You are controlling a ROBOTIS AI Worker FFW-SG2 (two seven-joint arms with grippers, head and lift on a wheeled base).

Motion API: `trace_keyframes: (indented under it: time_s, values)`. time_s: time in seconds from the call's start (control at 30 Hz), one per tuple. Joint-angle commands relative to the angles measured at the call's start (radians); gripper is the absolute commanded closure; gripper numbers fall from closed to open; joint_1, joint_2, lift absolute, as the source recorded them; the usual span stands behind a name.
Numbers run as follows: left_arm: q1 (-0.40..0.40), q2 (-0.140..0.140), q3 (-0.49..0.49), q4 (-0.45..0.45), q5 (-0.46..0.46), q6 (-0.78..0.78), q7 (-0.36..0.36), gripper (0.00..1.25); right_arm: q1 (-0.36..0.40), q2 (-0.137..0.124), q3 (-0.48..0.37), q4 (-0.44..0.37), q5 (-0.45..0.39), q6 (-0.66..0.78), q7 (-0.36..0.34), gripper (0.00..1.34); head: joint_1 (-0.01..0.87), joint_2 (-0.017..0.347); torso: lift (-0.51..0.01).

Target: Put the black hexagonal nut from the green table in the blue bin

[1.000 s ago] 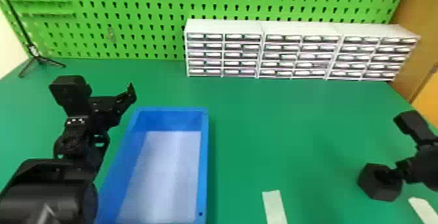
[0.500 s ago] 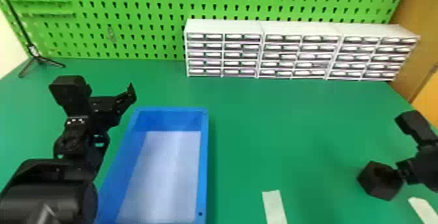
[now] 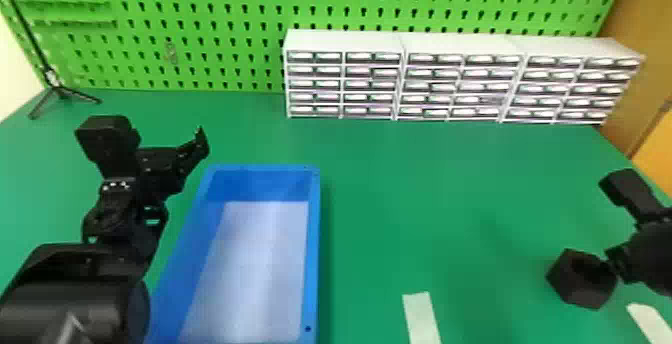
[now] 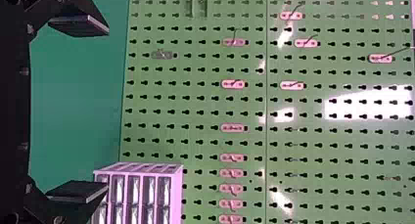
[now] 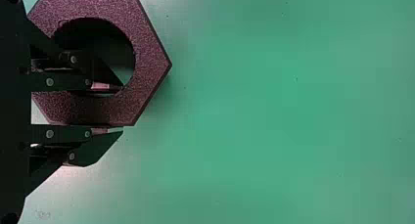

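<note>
Right claw [image 5: 122,109]: clamped on one wall of the nut [image 5: 152,62]
Left claw [image 4: 106,109]: apart
Done: your grip
To do: lift, perhaps; bin [image 3: 313,248] it

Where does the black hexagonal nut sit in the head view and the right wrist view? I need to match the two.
Head view: the black hexagonal nut is low and far right, well to the right of the blue bin.
Right wrist view: the nut is at the end where the right tool comes in, which partly covers it.
Shared landmark: the right tool, right at the nut.
</note>
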Motion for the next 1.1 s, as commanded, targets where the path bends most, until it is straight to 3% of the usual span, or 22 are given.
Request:
trace_keyframes:
  time_s: [0.0, 0.4, 0.67, 1.07]
  values:
    - [0.0, 0.0, -0.001, 0.0, -0.001, 0.0, 0.0, 0.16, -0.004, -0.004, 0.01, -0.004, 0.021, 0.006, 0.012, 1.02, 0.686, 0.028, -0.096]
    - [-0.002, 0.0, -0.001, 0.001, -0.001, 0.0, 0.0, 0.16, -0.032, -0.025, 0.01, -0.078, 0.049, 0.052, 0.091, 1.02, 0.686, 0.028, -0.096]
    - [-0.002, 0.0, 0.0, 0.0, -0.001, 0.0, 0.0, 0.16, -0.063, -0.036, 0.008, -0.175, 0.066, 0.09, 0.13, 1.02, 0.686, 0.028, -0.096]
    - [-0.002, 0.0, 0.0, 0.0, 0.0, 0.002, 0.0, 0.16, -0.161, -0.024, 0.04, -0.287, -0.057, 0.101, 0.129, 1.01, 0.686, 0.028, -0.096]
